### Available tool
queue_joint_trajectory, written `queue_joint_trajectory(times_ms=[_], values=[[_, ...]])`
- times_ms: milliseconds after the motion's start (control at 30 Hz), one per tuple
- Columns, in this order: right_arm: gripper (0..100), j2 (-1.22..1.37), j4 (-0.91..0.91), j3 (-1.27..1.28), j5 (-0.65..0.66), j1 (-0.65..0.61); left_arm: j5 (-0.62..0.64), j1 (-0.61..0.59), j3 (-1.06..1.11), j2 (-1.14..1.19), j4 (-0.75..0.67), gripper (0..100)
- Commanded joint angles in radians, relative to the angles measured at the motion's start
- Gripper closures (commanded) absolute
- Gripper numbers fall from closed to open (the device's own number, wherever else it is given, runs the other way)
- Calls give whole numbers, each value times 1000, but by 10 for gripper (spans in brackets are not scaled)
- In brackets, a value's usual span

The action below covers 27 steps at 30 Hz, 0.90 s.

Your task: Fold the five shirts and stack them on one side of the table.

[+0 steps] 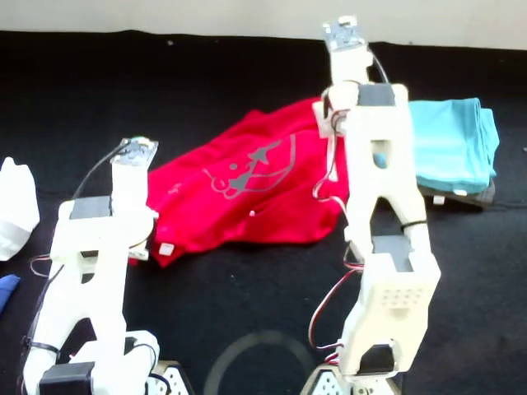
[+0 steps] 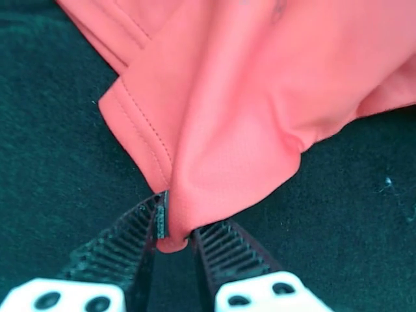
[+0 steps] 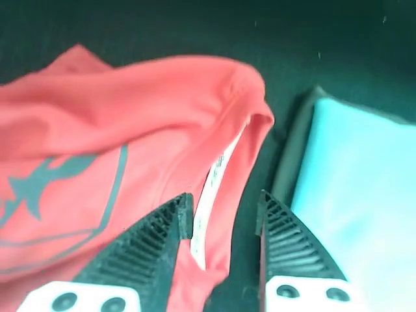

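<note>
So the red shirt (image 1: 247, 189) is spread out mid table (image 1: 82, 99). The left gripper (image 2: 175, 227) is pinched on its hem corner, and the right gripper (image 3: 224, 208) is spread apart over the collar, just beside the folded teal shirt (image 1: 449, 144).

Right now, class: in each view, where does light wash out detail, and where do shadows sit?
High view: the pale wall strip glares above the black cloth-covered table. Left wrist view: the red fabric shirt has soft shadow along its folds. Right wrist view: the folded light-blue shirt is nearly washed out.
</note>
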Motion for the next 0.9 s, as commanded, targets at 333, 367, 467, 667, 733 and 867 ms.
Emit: queue_joint_trajectory(times_ms=[333, 367, 467, 667, 733, 867], values=[[843, -82, 306, -1, 184, -59, -11, 8, -1, -12, -15, 990], [843, -82, 306, 22, 196, -73, -11, 8, -1, -12, -15, 990], [843, -81, 297, 88, 207, -117, -11, 8, -1, -12, -15, 990], [843, -79, 171, 236, 207, -148, -11, 8, -1, -12, -15, 990], [843, -79, 153, 278, 209, -143, -11, 8, -1, -12, -15, 990], [842, -79, 107, 332, 209, -142, -11, 8, -1, -12, -15, 990]])
